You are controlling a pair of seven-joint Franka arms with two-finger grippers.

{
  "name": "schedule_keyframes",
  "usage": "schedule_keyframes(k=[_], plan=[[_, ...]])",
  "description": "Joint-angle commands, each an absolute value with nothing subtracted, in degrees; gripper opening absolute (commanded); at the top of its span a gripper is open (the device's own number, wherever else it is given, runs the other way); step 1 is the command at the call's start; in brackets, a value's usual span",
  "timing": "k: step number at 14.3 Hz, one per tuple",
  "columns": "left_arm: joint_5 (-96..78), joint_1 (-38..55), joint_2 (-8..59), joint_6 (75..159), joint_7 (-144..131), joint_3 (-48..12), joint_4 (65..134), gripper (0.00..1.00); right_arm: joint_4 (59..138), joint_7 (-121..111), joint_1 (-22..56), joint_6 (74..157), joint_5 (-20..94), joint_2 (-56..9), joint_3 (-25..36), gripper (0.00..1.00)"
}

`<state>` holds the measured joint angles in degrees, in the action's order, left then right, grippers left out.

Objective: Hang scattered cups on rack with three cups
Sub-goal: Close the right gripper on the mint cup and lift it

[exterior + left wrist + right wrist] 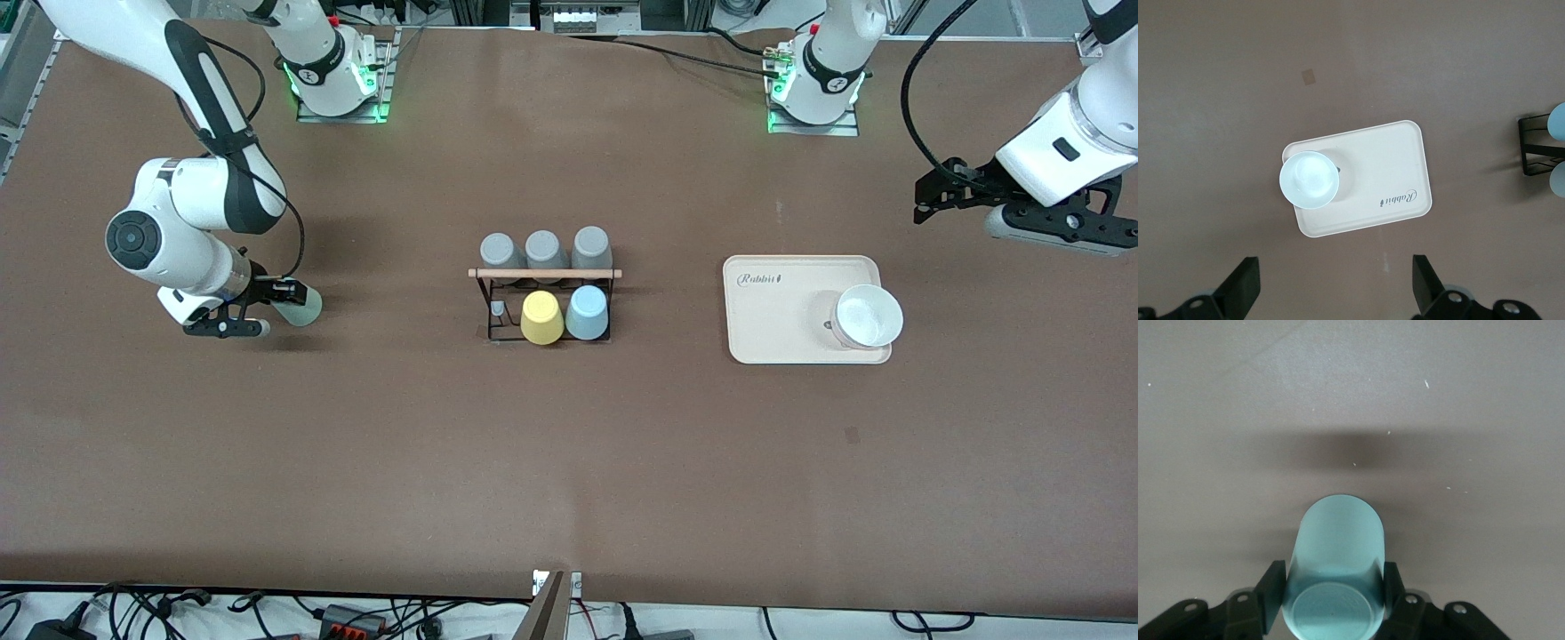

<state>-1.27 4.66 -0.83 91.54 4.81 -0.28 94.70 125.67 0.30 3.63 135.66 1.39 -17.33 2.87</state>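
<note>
Sage green cup (300, 307) sits clamped in the right pincer (267, 307), held up over bare counter (569, 462) toward the right arm's end, well apart from the rack (544, 302). The right wrist view shows a finger (1271, 593) on each side of the cup's wall, near its closed base. The cup is held upside down: its long axis runs roughly upright, base toward the wrist and mouth pointing away, down toward the counter.

The light blue cup (587, 313) is already upside down on the rack, beside a yellow cup (541, 317), with three grey cups (544, 250) in the row farther from the front camera. One short peg (498, 309) beside the yellow cup looks free.

So the step in hand appears to be carrying the last loose cup to the rack. The next move likely calls for travelling across to the free peg, keeping the cup mouth-down over it, and lowering it without knocking the yellow cup or the wooden rod (544, 274).

The left pincer (1335, 287) waits with its fingers apart over the counter at the left arm's end, looking down at a cream tray (773, 311) that carries a white bowl (867, 316).
</note>
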Motion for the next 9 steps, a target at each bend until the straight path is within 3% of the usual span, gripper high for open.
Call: schedule_keyframes(k=[1, 6, 9], plan=[[-0.4, 5.1, -0.2, 90.5, 5.9, 0.2, 93.4, 1.00, 124.1, 0.2, 4.2, 134.9, 2.2, -15.2, 2.5, 0.02], [-0.4, 5.0, -0.3, 90.4, 5.9, 0.2, 93.3, 1.00, 106.0, 3.6, 10.4, 114.2, 2.3, -15.3, 2.2, 0.00], [-0.4, 5.0, -0.2, 90.5, 5.9, 0.2, 93.3, 1.00, 101.4, 10.2, 15.1, 110.2, 4.2, -15.5, 2.3, 0.00]])
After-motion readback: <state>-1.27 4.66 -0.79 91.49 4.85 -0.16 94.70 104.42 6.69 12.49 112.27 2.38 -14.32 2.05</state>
